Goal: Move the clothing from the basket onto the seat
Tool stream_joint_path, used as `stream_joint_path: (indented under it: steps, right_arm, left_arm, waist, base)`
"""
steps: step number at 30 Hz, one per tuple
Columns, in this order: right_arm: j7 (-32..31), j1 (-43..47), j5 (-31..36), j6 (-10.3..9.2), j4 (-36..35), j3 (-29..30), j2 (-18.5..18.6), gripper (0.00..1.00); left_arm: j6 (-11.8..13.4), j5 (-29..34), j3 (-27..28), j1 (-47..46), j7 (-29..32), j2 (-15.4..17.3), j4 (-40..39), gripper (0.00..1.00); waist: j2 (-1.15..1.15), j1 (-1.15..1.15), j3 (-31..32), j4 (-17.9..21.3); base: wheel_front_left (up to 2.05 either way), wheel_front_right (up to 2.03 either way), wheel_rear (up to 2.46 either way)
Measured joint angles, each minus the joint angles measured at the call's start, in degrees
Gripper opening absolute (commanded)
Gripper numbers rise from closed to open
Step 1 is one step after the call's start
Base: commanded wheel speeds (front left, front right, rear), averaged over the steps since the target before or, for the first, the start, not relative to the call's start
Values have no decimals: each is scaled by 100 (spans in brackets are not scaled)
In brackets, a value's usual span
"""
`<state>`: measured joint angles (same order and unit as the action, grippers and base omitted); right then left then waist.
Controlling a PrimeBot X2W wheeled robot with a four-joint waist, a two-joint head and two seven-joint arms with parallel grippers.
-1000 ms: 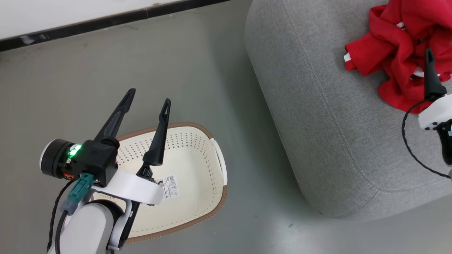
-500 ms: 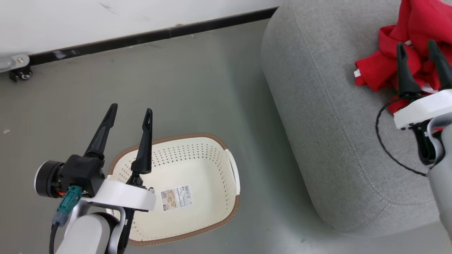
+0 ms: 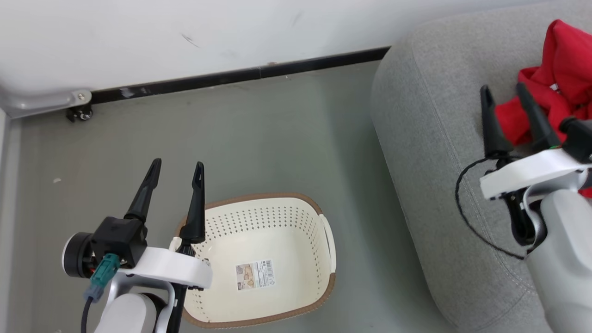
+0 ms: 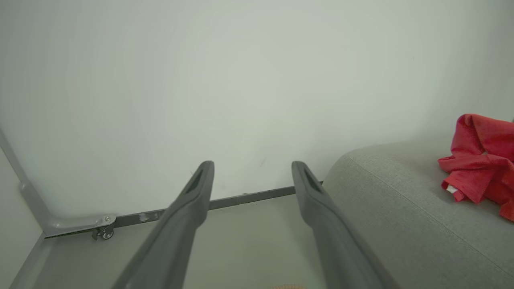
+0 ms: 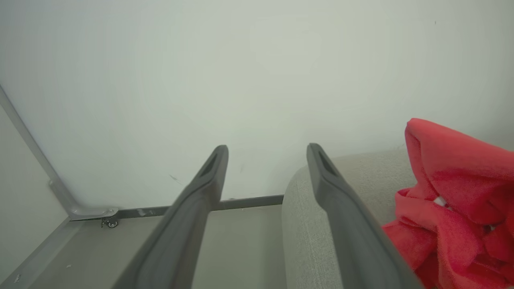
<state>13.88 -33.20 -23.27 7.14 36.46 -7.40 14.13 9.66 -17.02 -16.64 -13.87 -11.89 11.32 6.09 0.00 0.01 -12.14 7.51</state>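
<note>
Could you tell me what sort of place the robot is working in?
Probably an indoor room staged like a living area, perhaps a test space: a grey upholstered seat, a laundry basket on a bare floor, and a white wall with a black skirting strip.

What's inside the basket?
A paper label sits on the bottom of the basket; nothing else in the part showing. The left gripper covers its left edge, hiding that corner.

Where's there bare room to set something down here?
The seat is bare from its rounded left edge across to the clothing, which crowds its far right. The basket holds just a label, and the floor between basket and wall is free.
</note>
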Motion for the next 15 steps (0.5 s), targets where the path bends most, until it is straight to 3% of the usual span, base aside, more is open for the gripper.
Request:
stream_joint_path:
  steps: [15]
  right_arm:
    - [-1,881,79,0,-442,-91,-339,100]
  left_arm:
    - [69,-111,57,232,-81,-111,502,100]
  waist:
    - [0,0,538,-360]
  base:
    - [0,0,0]
